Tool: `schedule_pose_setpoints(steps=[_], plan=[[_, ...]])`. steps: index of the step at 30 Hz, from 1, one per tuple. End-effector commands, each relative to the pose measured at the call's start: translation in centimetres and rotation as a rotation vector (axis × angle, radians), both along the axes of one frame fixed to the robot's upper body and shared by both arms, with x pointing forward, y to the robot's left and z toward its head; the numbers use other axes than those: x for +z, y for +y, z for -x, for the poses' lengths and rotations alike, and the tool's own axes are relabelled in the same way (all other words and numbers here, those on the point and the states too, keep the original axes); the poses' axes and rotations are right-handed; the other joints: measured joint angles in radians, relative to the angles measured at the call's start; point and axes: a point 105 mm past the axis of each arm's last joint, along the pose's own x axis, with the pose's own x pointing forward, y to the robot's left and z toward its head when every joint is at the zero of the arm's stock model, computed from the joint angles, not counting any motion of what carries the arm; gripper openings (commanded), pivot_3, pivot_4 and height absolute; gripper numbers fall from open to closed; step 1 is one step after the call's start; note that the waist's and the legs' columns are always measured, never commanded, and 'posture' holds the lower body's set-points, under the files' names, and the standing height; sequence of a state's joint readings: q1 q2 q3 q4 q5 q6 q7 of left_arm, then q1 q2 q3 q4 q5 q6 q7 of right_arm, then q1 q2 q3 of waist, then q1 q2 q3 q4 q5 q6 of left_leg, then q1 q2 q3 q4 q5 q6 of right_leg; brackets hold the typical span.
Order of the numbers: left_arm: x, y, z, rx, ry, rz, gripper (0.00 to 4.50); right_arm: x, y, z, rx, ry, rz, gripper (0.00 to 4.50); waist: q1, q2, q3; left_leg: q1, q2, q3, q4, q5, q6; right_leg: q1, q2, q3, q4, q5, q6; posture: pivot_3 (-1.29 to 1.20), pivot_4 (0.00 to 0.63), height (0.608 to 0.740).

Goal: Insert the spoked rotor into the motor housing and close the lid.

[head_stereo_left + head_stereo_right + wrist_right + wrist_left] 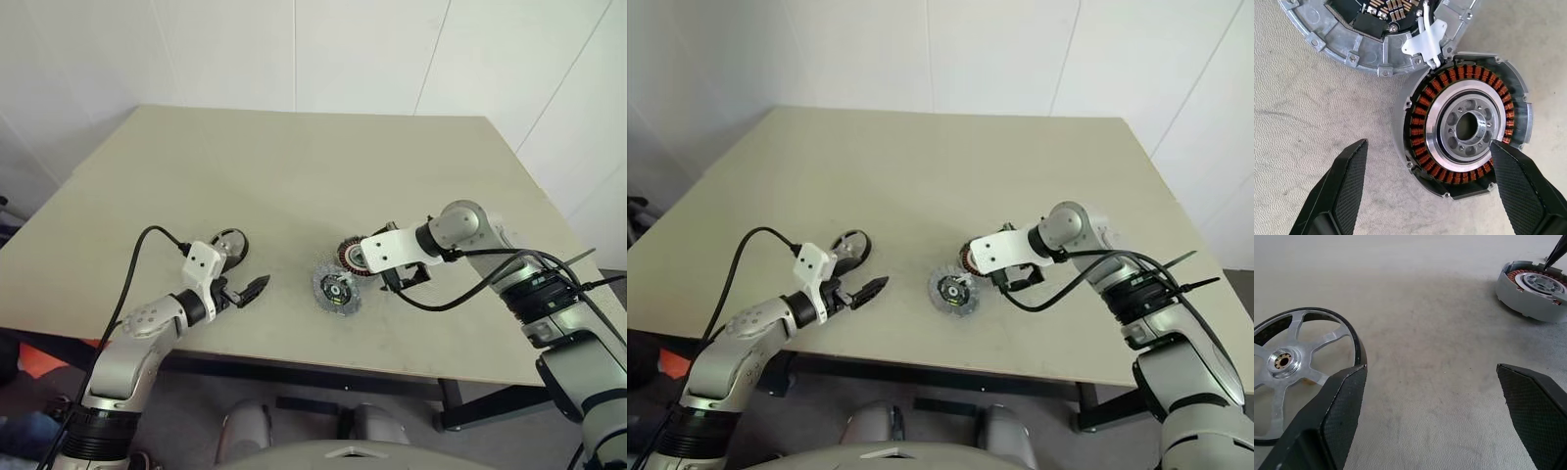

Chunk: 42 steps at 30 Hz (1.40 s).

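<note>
The thick round motor housing (1464, 127), with its ring of copper-brown windings around a pale metal centre, is seen lying flat on the beige table (294, 176), touching a flat grey ribbed disc (336, 291), below the right gripper (1427, 188), whose black fingers are spread apart and grip nothing. The flat grey spoked rotor (1290, 367), with dark rim and small central hub, is located near the table's left front, just beside the left gripper (1432, 411), whose fingers are likewise held wide apart and empty.

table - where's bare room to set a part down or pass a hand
The far half of the table, toward the wall, is bare. So is the strip between the spoked rotor by the left gripper and the grey lid. It is crowded at right centre: motor housing, lid and the open right gripper sit close together.
</note>
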<state>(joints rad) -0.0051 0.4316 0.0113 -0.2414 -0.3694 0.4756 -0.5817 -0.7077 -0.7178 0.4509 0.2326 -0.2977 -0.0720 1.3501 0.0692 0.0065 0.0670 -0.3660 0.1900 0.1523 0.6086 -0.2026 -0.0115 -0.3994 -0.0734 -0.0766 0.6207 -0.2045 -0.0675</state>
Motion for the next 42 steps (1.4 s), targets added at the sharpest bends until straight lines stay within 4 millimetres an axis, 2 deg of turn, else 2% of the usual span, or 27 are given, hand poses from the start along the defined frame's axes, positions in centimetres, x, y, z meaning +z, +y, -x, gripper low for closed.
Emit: schedule_pose_setpoints(steps=[1,5,8,9,11,13,18,22,25,29,30,33,37,42], plan=[[1.2,0.2,-0.5,-0.004,-0.052,-0.003,4.5,4.3,0.4,-1.8,-0.015,-0.143,-0.074,4.47,0.0,0.0,0.0,0.0,0.0,0.0,0.0,0.0,0.0,0.0,0.0,0.0,0.0,0.0,0.0,0.0,0.0,0.74],[1.4,0.1,-0.7,-0.007,-0.056,0.001,4.5,7.5,-0.4,-5.1,-0.195,-0.257,-0.221,4.47,-0.002,0.0,0.0,0.0,0.0,0.0,0.002,0.0,0.0,0.0,0.0,0.0,0.002,0.0,0.0,0.0,0.0,0.74],[1.5,0.2,-0.7,-0.007,-0.06,0.002,4.5,10.6,-2.0,-8.8,-0.48,-0.382,-0.52,4.47,-0.003,0.0,0.0,0.001,0.0,0.0,0.003,0.0,0.0,0.001,0.0,0.0,0.003,0.0,0.001,0.0,0.0,0.74],[1.6,0.3,-0.8,-0.007,-0.06,0.002,4.5,10.9,-2.9,-9.6,-0.569,-0.408,-0.57,4.47,-0.002,0.0,0.0,0.002,0.0,0.0,0.003,0.0,-0.001,0.001,0.0,0.0,0.003,-0.001,0.001,0.0,0.0,0.74],[1.7,0.4,-0.9,-0.013,-0.064,0.0,4.5,10.2,-5.2,-10.2,-0.707,-0.422,-0.584,4.47,0.005,0.0,0.0,0.002,0.0,0.0,0.003,0.0,-0.001,0.002,0.0,0.0,0.002,-0.001,0.001,0.0,0.0,0.74],[1.9,0.4,-1.1,-0.024,-0.068,-0.006,4.5,8.8,-6.6,-9.8,-0.764,-0.403,-0.561,4.47,0.015,0.0,0.0,0.001,-0.001,-0.001,0.003,0.0,0.0,0.002,0.0,0.0,0.001,0.0,0.0,0.0,0.0,0.74],[2.3,0.1,-2.0,-0.056,-0.077,-0.018,4.5,6.4,-8.5,-8.6,-0.834,-0.34,-0.499,4.47,0.023,0.0,0.0,-0.002,-0.001,0.0,0.003,-0.001,0.001,-0.001,0.0,0.0,0.001,0.0,0.0,0.0,0.0,0.74],[2.4,-0.1,-2.2,-0.076,-0.078,-0.02,4.5,6.0,-9.7,-8.1,-0.885,-0.318,-0.494,4.47,0.02,0.002,-0.001,-0.001,-0.001,0.0,0.003,0.0,0.0,-0.001,0.0,0.0,0.002,0.0,0.0,0.0,0.0,0.74],[2.4,-0.3,-2.4,-0.084,-0.078,-0.019,4.5,5.8,-12.1,-7.6,-0.979,-0.325,-0.485,4.47,0.022,0.002,-0.001,0.0,-0.001,0.0,0.003,0.0,0.0,-0.001,0.0,0.0,0.003,0.0,0.0,0.0,0.0,0.74],[2.3,-0.4,-2.5,-0.094,-0.075,-0.018,4.5,4.9,-13.9,-6.4,-1.077,-0.272,-0.535,4.47,0.029,0.002,-0.001,0.0,-0.001,0.0,0.003,0.0,0.0,0.001,0.0,0.0,0.002,0.0,0.001,0.0,0.0,0.74],[2.3,-0.5,-2.5,-0.097,-0.075,-0.019,4.5,4.7,-14.1,-6.2,-1.101,-0.257,-0.564,4.47,0.028,0.002,-0.001,0.0,-0.001,0.0,0.003,0.0,0.0,0.001,0.0,0.0,0.001,0.0,0.001,0.0,0.0,0.74],[2.5,-0.6,-2.8,-0.104,-0.078,-0.016,4.5,3.6,-13.9,-5.5,-1.179,-0.181,-0.683,3.87,0.028,0.002,-0.001,0.0,-0.001,0.0,0.003,0.0,0.0,0.001,0.0,0.0,0.002,0.0,0.0,0.0,0.0,0.74],[2.5,-0.7,-3.1,-0.118,-0.076,-0.017,4.5,2.5,-13.1,-4.2,-1.196,-0.109,-0.726,3.87,0.026,0.003,-0.002,0.001,-0.001,0.0,0.002,0.0,0.0,0.001,0.0,0.0,0.002,-0.001,0.001,0.0,0.0,0.74],[2.4,-1.0,-3.2,-0.135,-0.073,-0.021,4.5,1.2,-12.8,-3.8,-1.234,-0.074,-0.743,3.87,0.027,0.004,-0.002,0.001,-0.001,0.0,0.003,0.0,-0.001,0.001,0.0,0.0,0.002,-0.004,0.007,0.0,0.0,0.74]])
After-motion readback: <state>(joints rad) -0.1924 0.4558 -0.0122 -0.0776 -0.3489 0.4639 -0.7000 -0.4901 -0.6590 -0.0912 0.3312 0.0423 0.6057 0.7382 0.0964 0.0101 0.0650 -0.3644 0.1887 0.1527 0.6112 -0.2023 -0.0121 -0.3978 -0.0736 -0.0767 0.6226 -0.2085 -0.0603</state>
